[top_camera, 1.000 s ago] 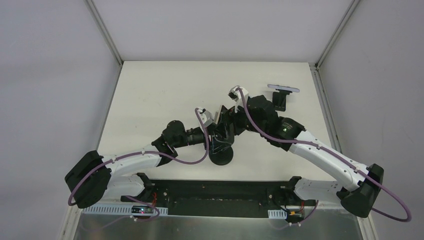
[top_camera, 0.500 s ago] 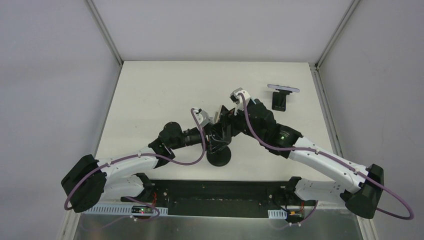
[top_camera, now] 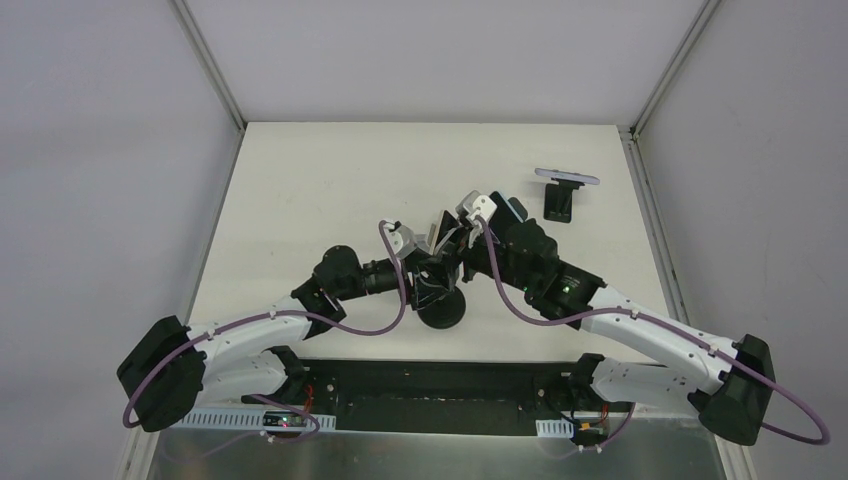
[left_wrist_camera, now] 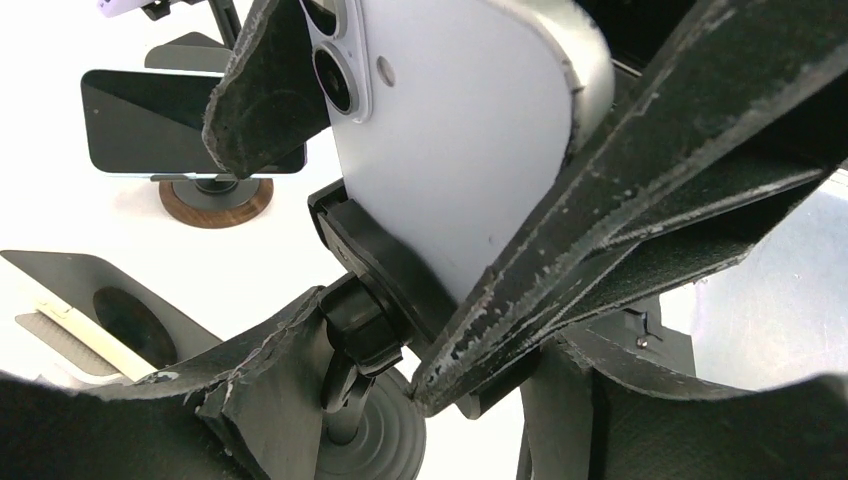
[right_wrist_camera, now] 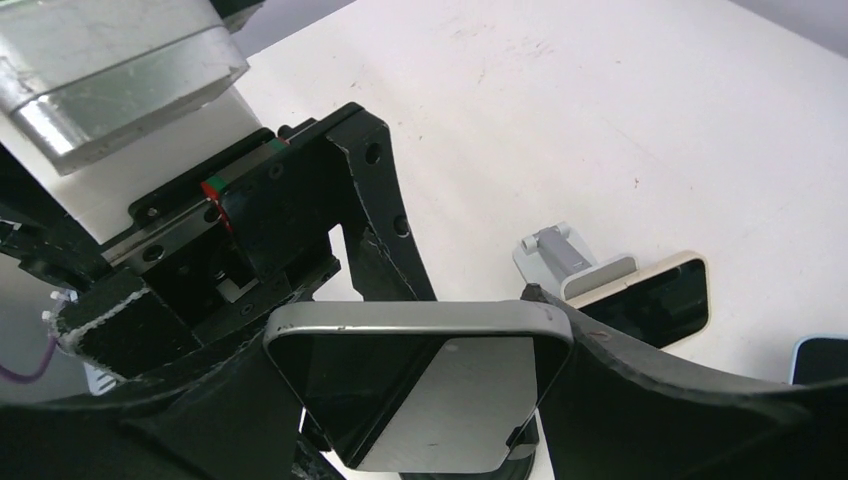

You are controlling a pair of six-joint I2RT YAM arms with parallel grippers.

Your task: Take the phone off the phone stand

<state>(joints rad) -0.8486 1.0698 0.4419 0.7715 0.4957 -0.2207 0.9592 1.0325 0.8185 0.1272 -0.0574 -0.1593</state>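
The phone (top_camera: 441, 228) is silver with a dark screen and sits tilted in the black phone stand (top_camera: 442, 313) at the table's middle front. My right gripper (top_camera: 452, 243) reaches in from the right and is shut on the phone (right_wrist_camera: 420, 390). Its fingers (right_wrist_camera: 640, 380) press both long edges just below the top edge. In the left wrist view those same fingers cross the phone's pale back (left_wrist_camera: 450, 150). My left gripper (left_wrist_camera: 420, 345) comes from the left, lower down, and is shut around the phone stand's neck and cradle (left_wrist_camera: 355, 320). The round base (left_wrist_camera: 372, 440) rests on the table.
Another phone on a stand (top_camera: 566, 178) stands at the far right. The left wrist view shows a dark phone on a round wooden base (left_wrist_camera: 190, 120) and a flat black stand (left_wrist_camera: 110, 300). In the right wrist view a cream-edged phone leans on a grey stand (right_wrist_camera: 650, 295).
The right gripper has turned, staying nearly in place. The left gripper has narrowed slightly round the stand. Both grippers stay at the phone.
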